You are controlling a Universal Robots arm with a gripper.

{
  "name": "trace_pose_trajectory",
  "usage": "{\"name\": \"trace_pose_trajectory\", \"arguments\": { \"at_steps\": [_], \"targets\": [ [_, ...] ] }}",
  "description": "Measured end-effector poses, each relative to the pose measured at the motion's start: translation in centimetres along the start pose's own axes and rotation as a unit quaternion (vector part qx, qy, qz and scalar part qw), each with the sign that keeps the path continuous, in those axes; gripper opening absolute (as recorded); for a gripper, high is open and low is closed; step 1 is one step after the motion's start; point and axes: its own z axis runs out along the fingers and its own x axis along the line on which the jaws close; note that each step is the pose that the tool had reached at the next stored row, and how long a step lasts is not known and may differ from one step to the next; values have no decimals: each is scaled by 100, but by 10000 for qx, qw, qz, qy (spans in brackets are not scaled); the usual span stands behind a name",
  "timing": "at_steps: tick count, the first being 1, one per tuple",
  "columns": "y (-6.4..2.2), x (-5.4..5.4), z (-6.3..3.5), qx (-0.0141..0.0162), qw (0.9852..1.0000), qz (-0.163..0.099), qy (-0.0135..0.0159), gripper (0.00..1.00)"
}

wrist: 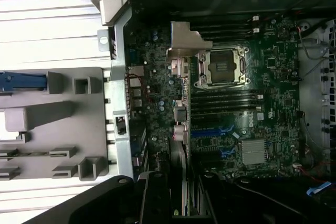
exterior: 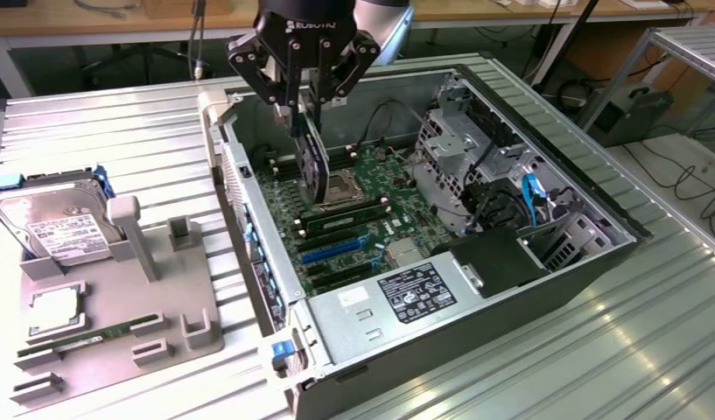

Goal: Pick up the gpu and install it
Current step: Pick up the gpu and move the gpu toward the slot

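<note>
The pincer [exterior: 300,107] grips the gpu [exterior: 315,164], upright over the green board [exterior: 392,188]. In the exterior view, the hard drive [exterior: 48,223] lies at nine o'clock.

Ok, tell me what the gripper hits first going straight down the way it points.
The gripper is shut on the gpu, so the card's lower edge would likely meet the motherboard first, beside the CPU socket. The exact spot is unclear.

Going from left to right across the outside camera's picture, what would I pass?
Silver boxy hard drive with white label → black claw gripping the slim black gpu card on edge over the open computer case → silvery metal drive cage → thin light-blue cable.
</note>
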Motion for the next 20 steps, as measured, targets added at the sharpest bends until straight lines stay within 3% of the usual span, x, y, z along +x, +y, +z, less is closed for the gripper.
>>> {"name": "trace_pose_trajectory", "arguments": {
  "at_steps": [20],
  "targets": [
    [16,-142,71,0,10000,-3,0,26]
  ]
}}
